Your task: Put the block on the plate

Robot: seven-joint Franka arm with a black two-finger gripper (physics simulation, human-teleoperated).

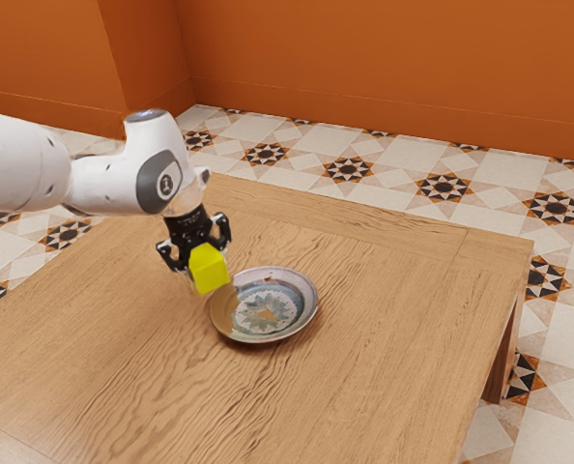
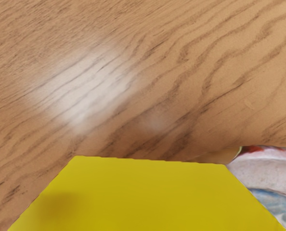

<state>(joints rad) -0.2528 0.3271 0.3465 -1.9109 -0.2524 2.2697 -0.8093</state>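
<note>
In the exterior view my black gripper (image 1: 206, 261) points down over the table, shut on the yellow block (image 1: 210, 271). The block is held up in the air, just off the plate's rim on the exterior view's left. The round patterned plate (image 1: 302, 287) lies on the table. Large in the wrist view is the yellow block (image 2: 148, 197), which covers part of the plate (image 2: 273, 167); only a piece of rim and bluish inner surface shows beside it.
The wooden table (image 1: 393, 319) carries the plate, with its far corner toward the exterior view's right. Patterned floor tiles (image 1: 442, 186) and an orange wall (image 1: 384, 68) lie beyond its edge.
</note>
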